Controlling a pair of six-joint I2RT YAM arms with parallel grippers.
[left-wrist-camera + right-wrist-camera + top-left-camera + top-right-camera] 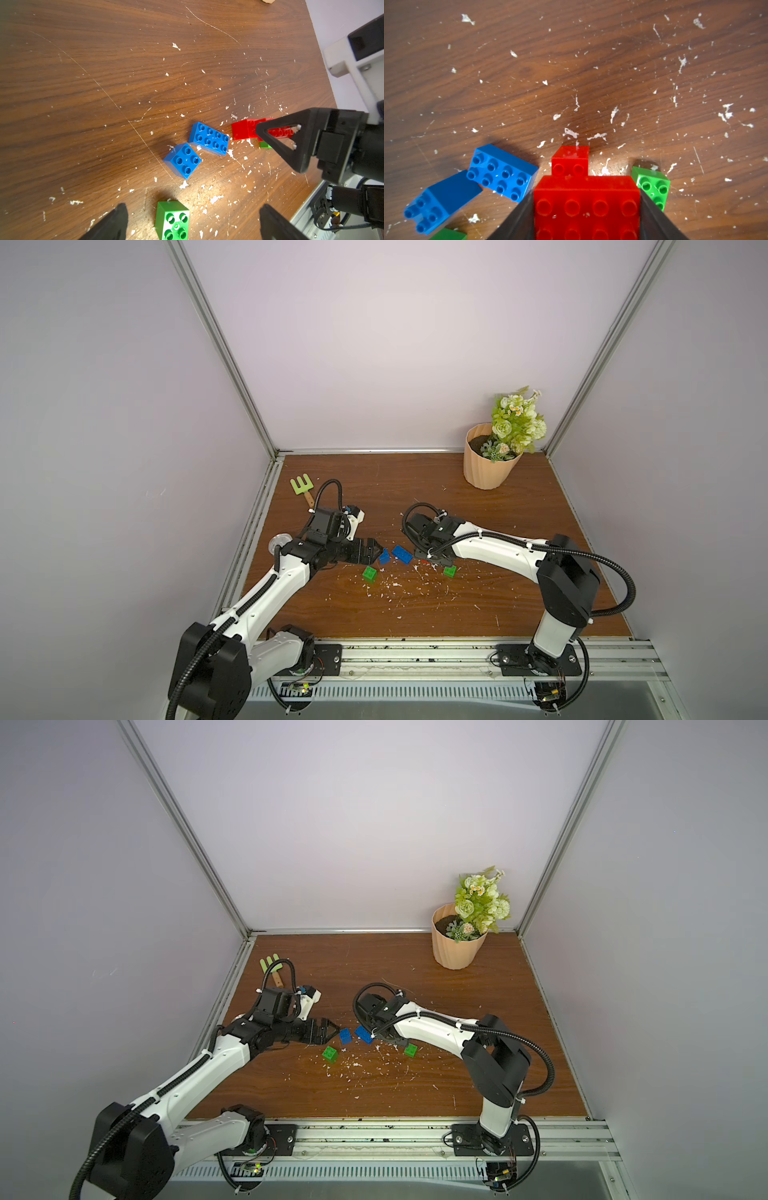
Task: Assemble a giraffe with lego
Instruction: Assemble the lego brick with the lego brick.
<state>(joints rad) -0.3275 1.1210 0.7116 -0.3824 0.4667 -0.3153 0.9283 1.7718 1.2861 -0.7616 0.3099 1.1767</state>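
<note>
The right end effector [587, 192] is clenched on the red oblong brick [586, 214], long axis spanning finger to finger. A red square brick [570, 161] sits just beyond it; a green square brick [449, 571] lies just beside, right of centre in a top view. The left end effector [195, 225] gapes empty.

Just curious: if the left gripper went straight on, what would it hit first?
Likely the square blue brick, just ahead of the open left gripper; the nearby green brick seems beside that line.
</note>
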